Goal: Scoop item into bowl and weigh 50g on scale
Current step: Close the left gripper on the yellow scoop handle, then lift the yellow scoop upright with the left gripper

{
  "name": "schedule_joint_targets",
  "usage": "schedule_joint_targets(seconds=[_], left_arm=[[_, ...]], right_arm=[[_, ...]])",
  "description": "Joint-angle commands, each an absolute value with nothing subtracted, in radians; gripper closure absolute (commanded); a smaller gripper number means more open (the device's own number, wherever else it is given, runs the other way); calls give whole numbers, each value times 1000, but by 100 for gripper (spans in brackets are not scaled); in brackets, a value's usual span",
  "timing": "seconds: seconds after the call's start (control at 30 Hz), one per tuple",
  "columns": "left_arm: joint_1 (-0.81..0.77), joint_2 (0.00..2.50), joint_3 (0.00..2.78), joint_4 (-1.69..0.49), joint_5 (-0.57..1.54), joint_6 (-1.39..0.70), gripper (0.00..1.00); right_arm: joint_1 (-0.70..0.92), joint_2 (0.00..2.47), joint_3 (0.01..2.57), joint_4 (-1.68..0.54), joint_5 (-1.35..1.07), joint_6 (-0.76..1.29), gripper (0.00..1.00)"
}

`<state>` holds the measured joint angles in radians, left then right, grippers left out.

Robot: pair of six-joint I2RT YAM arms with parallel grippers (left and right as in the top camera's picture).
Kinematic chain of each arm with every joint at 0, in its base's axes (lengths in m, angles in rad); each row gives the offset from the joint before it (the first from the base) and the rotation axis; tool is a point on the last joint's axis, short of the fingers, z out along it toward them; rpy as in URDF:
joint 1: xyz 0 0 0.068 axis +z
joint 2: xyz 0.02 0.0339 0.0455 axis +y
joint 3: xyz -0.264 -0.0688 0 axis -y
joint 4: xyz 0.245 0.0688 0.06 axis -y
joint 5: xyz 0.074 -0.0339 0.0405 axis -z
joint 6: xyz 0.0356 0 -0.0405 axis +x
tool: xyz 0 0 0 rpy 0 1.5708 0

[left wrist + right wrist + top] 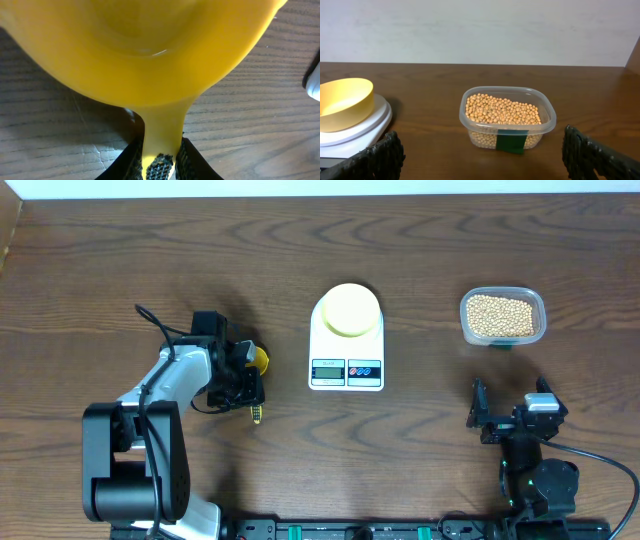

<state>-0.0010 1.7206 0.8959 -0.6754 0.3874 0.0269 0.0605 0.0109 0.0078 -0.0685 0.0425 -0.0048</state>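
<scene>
Overhead view, with both wrist views. In the centre of the table [100, 260] we see the white scale [346, 370], its display and buttons facing the lower edge of the frame. The pale yellow bowl [350, 310] sits on the scale's round platform.

At the upper right stands a clear plastic tub [470, 120] bearing a green label [510, 141]. All the tan beans [501, 315] that we can see lie inside this tub, well apart from the bowl.

At the left of the frame, the left tool [240, 372] is low over the table. In its wrist view the fingers [131, 162] press against either side of the narrow handle of a bright yellow scoop [150, 55], so we read it as clamped on that handle. The scoop's cup fills the upper part of that view.

At the lower right, the right tool [512, 398] has its jaws spread wide apart, holding nothing. It points toward the tub and sits well short of it.
</scene>
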Motion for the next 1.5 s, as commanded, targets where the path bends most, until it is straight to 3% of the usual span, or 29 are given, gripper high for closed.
schedule_joint_targets(seconds=[0.0,0.33,1.03,1.07,1.47], left_arm=[[-1,1745,876,-680,385,28,79],[-1,1741,888,-704,387,-7,81],[-1,1659,919,-724,600,-148,81],[-1,1650,919,-724,598,-148,87],[-1,1581,919,-724,598,-153,92]], right_arm=[[65,6,6,-70,54,6,1],[65,6,6,-70,54,6,1],[65,6,6,-70,54,6,1],[65,6,6,-70,54,6,1],[65,6,6,-70,53,6,1]])
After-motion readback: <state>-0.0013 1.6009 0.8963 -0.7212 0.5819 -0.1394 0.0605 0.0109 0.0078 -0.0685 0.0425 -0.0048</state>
